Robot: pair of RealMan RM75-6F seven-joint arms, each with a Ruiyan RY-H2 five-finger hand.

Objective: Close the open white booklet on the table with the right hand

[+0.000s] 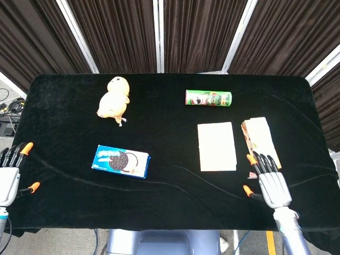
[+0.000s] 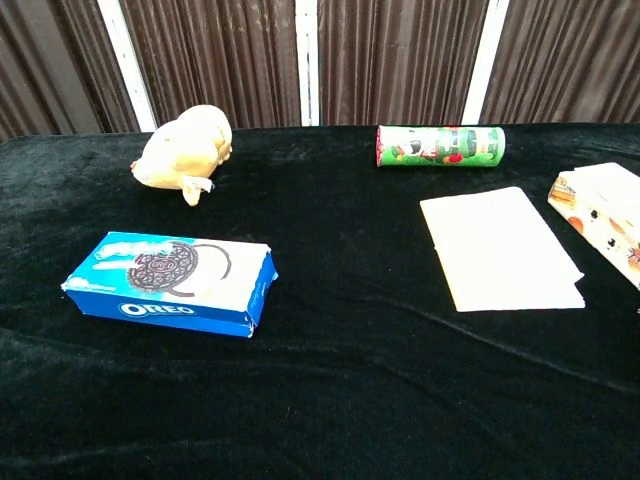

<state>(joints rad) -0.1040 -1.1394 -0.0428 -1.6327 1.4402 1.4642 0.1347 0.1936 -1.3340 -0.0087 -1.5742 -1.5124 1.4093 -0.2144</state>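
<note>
The white booklet (image 1: pixel 217 146) lies flat and closed on the black table, right of centre; the chest view shows it too (image 2: pixel 500 249). My right hand (image 1: pixel 270 180) hovers near the table's front right edge, below and right of the booklet, fingers spread and holding nothing. It does not touch the booklet and is outside the chest view. My left hand (image 1: pixel 9 172) hangs at the far left edge of the head view, fingers apart and empty.
An orange-and-white box (image 1: pixel 261 143) lies just right of the booklet. A green can (image 1: pixel 208 98) lies on its side behind it. A blue Oreo box (image 1: pixel 121 161) sits front left, a yellow plush duck (image 1: pixel 113 99) back left.
</note>
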